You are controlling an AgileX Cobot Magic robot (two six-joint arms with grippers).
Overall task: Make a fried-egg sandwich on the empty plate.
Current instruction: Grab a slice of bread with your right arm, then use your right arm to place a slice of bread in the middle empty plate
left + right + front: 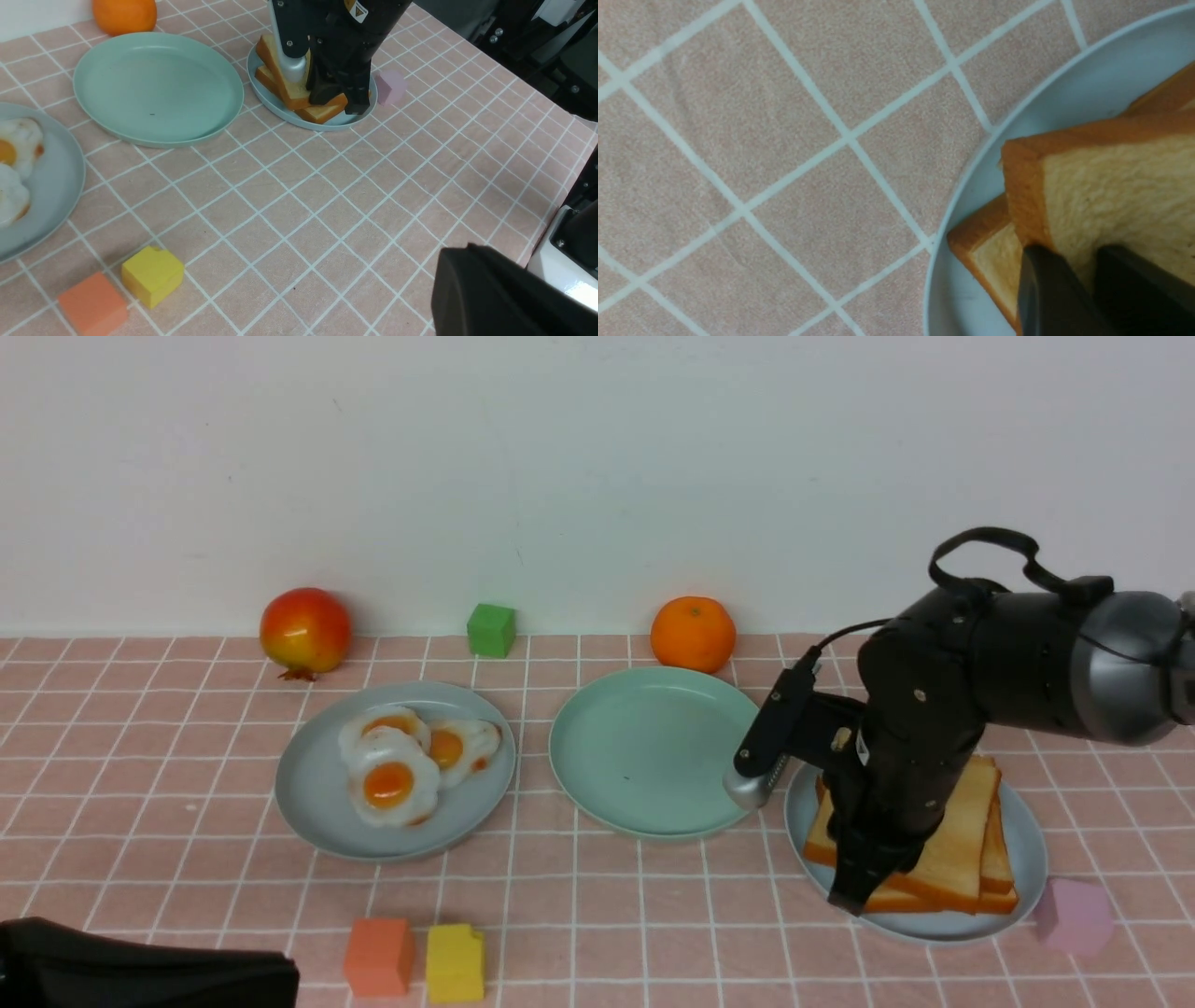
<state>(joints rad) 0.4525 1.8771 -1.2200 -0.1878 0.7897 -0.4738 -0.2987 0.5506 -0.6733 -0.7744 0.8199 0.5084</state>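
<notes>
Pink checked tablecloth (597,915) is carrying the bare mint-green plate (653,751) at centre. Right gripper (1073,254) is clamping the top toast slice (962,821) over the right blue-grey plate (1027,840). Fried eggs (387,784) are lying on the left blue-grey plate (308,793). Left gripper (149,966) is hovering high with its fingers together.

Round mint-green plastic plate (644,756), square golden-brown toast slices with orange crusts (966,821), white fried eggs with orange yolks (387,784), pink bench cloth (187,859) gridded with white lines
</notes>
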